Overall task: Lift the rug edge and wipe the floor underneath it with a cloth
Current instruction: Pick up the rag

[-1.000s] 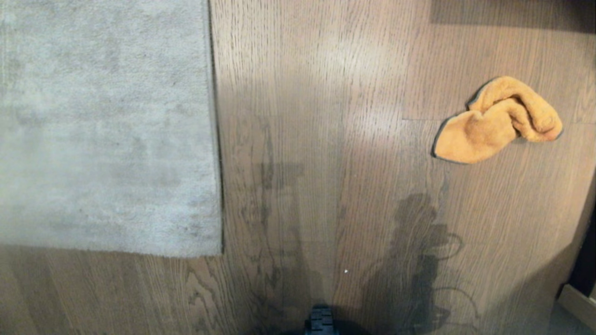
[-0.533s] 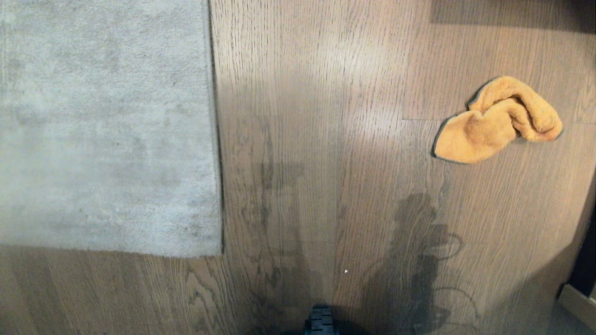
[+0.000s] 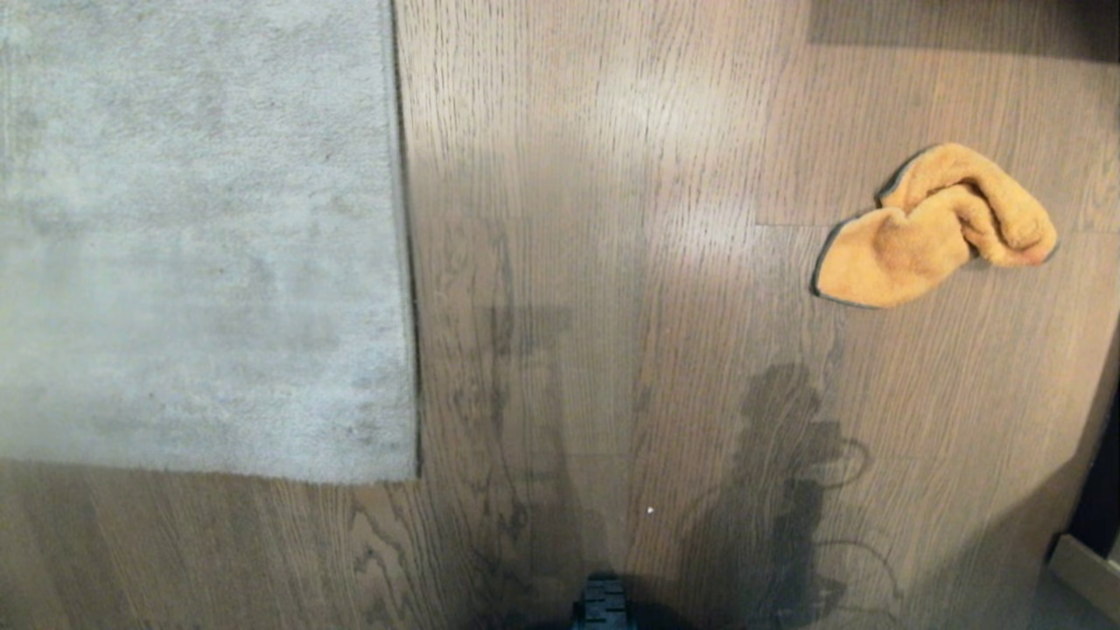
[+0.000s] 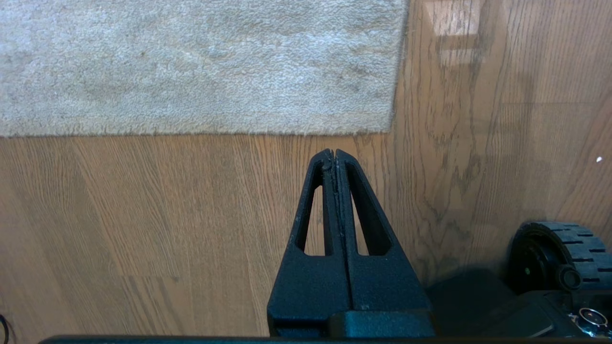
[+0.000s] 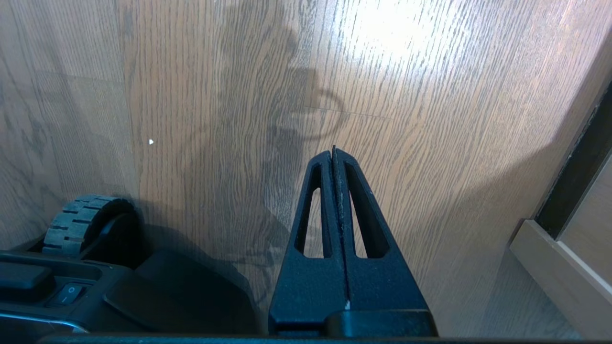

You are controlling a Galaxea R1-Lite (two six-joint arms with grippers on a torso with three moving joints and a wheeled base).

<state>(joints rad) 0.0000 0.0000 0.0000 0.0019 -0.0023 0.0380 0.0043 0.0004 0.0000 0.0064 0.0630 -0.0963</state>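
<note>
You've got the rug edge [image 3: 398, 262] lying flat on the floor [image 3: 612, 175], corner toward the robot's left. The cloth [image 3: 932, 232] sits crumpled well to the right, untouched. Left gripper [image 4: 333, 155] and right gripper [image 5: 333, 154] both clenched, empty, above bare planks.

A pale grey short-pile rug lies flat on the wood floor [image 3: 612, 175] ahead of me on my left, its rug edge [image 3: 404, 262] running straight away from me and meeting a square corner [image 3: 411, 477] near my base. The planks are light brown with dark wavy grain, slightly glossy, catching a bright patch of light. Well apart from the rug, on my right, the orange-yellow cloth [image 3: 932, 232] rests crumpled on the bare floor, fluffy, with a thin dark trim showing along its border.
</note>
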